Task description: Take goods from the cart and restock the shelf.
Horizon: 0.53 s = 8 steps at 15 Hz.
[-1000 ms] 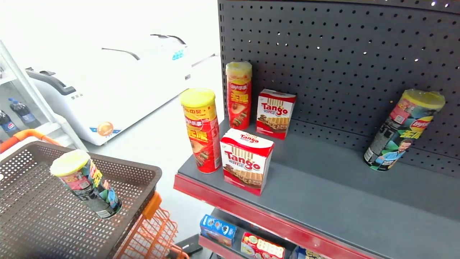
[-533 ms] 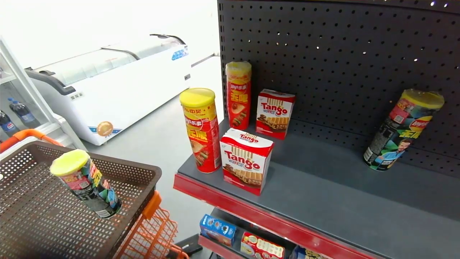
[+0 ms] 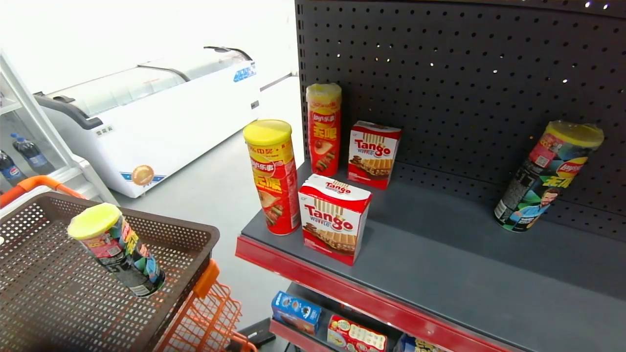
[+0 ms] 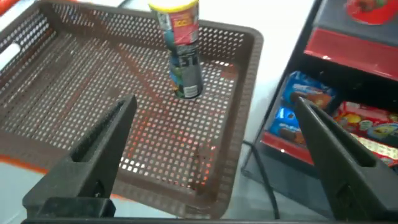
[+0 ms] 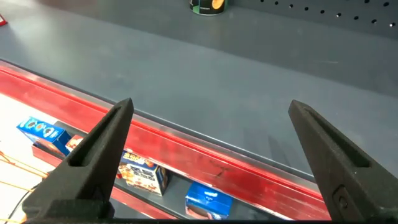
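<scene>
Left gripper [image 4: 212, 102], released, hangs above the basket [image 4: 74, 81] with one can [image 4: 183, 56]; right gripper [image 5: 209, 104], released, faces the red-lipped shelf [image 5: 205, 62].

A can [image 3: 116, 250] stands in the cart [image 3: 208, 238], left of the shelf [image 3: 440, 274]

The head camera looks down from high up, facing forward over the shelf [image 3: 440, 264] on the right and the cart basket [image 3: 195, 234] at near left. The left wrist camera hangs close above that basket, looking down past the open left gripper [image 4: 212, 102]. Both views share the basket can [image 3: 117, 249] and the blue box [image 3: 296, 312] on the lower shelf. The right wrist camera sits low near the shelf's front edge, facing the far wall past the open right gripper [image 5: 210, 104], and shares the shelf can [image 3: 547, 176] with the head view.
</scene>
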Motion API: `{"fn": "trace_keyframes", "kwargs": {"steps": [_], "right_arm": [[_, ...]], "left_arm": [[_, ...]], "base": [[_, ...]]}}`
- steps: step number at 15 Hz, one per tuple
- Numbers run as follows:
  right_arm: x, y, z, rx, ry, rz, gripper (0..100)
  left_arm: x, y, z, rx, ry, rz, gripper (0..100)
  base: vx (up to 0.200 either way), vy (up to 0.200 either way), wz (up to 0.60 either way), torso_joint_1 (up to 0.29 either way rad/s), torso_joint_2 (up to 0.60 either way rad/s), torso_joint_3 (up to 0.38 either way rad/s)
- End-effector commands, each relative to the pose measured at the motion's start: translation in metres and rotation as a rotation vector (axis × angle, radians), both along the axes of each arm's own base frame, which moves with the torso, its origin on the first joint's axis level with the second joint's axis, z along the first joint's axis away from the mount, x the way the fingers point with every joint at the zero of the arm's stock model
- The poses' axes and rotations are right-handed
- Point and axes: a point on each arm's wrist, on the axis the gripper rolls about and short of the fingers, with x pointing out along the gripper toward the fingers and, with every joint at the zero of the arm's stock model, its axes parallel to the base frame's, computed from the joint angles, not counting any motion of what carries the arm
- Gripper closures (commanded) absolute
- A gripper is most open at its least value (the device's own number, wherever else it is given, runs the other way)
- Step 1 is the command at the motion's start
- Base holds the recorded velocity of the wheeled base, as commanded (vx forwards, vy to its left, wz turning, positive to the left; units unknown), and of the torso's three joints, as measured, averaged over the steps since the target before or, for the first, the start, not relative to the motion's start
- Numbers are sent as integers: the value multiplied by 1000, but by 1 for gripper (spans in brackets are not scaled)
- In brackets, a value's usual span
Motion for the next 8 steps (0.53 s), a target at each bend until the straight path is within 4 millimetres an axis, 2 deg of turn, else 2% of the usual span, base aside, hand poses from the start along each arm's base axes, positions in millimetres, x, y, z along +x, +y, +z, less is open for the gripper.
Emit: {"fn": "trace_keyframes", "kwargs": {"steps": [1, 5, 8], "right_arm": [[0, 0, 0, -1, 1, -1, 0], [0, 0, 0, -1, 1, -1, 0], [0, 0, 0, -1, 1, -1, 0]], "left_arm": [[40, 12, 0, -31, 180, 81, 0], [86, 31, -32, -49, 196, 147, 0], [101, 34, -49, -48, 198, 135, 0]], "base": [[0, 0, 0, 0, 0, 0], [0, 0, 0, 0, 0, 0], [0, 0, 0, 0, 0, 0]]}}
